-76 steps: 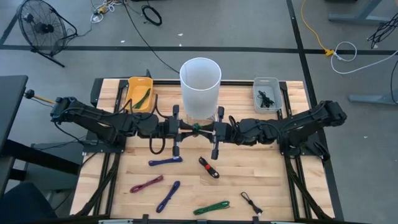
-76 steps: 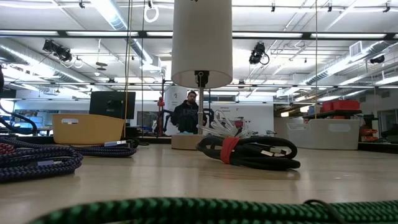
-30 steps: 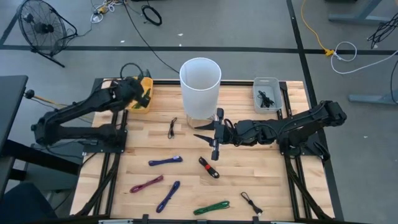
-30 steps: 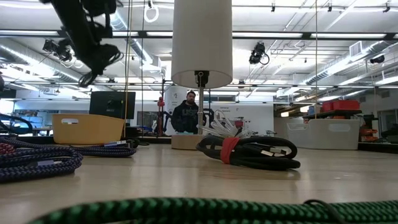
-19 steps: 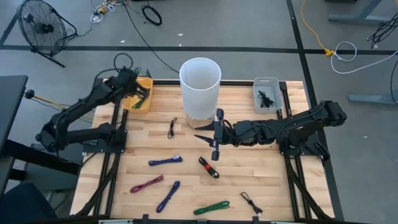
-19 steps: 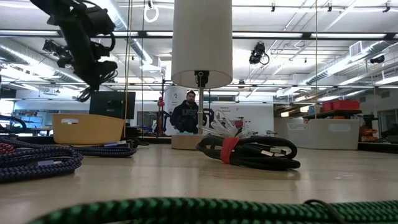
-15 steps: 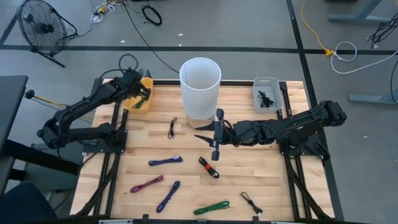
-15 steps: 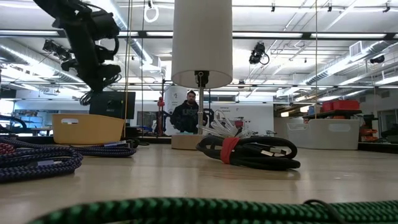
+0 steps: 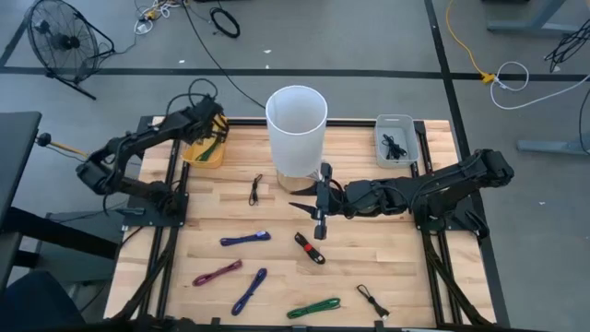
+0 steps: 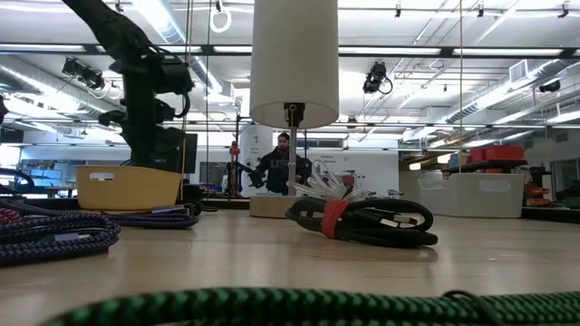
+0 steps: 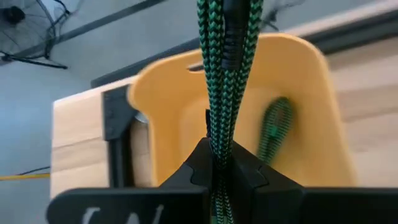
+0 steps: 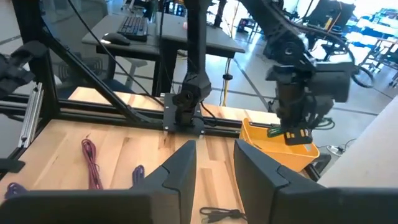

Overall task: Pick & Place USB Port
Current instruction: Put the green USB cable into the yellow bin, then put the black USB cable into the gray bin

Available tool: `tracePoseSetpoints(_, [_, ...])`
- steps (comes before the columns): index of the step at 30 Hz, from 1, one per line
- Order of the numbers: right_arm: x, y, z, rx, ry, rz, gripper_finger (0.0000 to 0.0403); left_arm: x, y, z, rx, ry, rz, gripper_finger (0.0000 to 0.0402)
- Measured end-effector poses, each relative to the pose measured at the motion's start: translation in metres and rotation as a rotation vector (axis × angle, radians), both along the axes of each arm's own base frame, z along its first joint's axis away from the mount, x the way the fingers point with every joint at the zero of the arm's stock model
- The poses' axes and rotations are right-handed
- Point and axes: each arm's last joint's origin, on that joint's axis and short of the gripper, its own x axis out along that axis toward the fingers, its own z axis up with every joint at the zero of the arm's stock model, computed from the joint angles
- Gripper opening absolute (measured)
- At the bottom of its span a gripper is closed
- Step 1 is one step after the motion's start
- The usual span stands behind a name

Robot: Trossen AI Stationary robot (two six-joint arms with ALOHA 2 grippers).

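From above, my left gripper [image 9: 210, 127] hangs over the yellow bin [image 9: 205, 141] at the far left corner of the table [image 9: 387, 249], shut on a green braided cable [image 9: 215, 140] that dangles into the bin. My right gripper [image 9: 312, 205] waits near the middle of the table, just in front of the tall white cylinder [image 9: 297, 127], its fingers standing part-way open with nothing between them. A moment ago my left arm was still reaching to the middle of the table; now it is over the bin. Loose on the table lie a black cable [image 9: 254, 189], a blue cable [image 9: 244, 239], a purple cable [image 9: 217, 273], a second blue cable [image 9: 250, 290], another green cable [image 9: 312, 307], and a black bundle with a red band [image 9: 309, 247]. A clear bin [image 9: 395, 141] sits at the far right.

From table height, my left arm [image 10: 140, 81] stands directly above the yellow bin [image 10: 127, 187], where half a second ago it was higher and farther left. A person [image 10: 283, 165] shows in the room behind.

From my left wrist, the green cable [image 11: 225, 68] runs straight up out of my closed fingers [image 11: 199, 168], with the yellow bin [image 11: 168, 118] right behind it and a green loop [image 11: 273, 127] already lying inside.

From my right wrist, my two fingers [image 12: 180, 168] stand apart and empty, and across the table my left gripper [image 12: 297, 134] sits at the yellow bin [image 12: 277, 146].
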Motion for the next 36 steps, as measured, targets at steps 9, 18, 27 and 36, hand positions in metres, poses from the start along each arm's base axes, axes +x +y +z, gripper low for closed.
tracePoseSetpoints(9, [0.000, 0.000, -0.002, 0.009, 0.022, 0.015, 0.0110, 0.006, 0.012, -0.022, -0.137, 0.110, 0.035, 0.0022])
tracePoseSetpoints(18, [-0.001, 0.000, -0.003, 0.008, 0.028, 0.014, 0.0110, 0.007, 0.013, -0.030, -0.172, 0.138, 0.030, 0.0054])
tracePoseSetpoints(27, [-0.001, 0.000, -0.003, 0.007, 0.030, 0.014, 0.0110, 0.007, 0.010, -0.030, -0.201, 0.167, -0.003, 0.0146])
tracePoseSetpoints(36, [-0.001, 0.000, -0.003, 0.007, 0.031, 0.014, 0.0110, 0.006, 0.008, -0.014, -0.231, 0.208, -0.122, 0.0161])
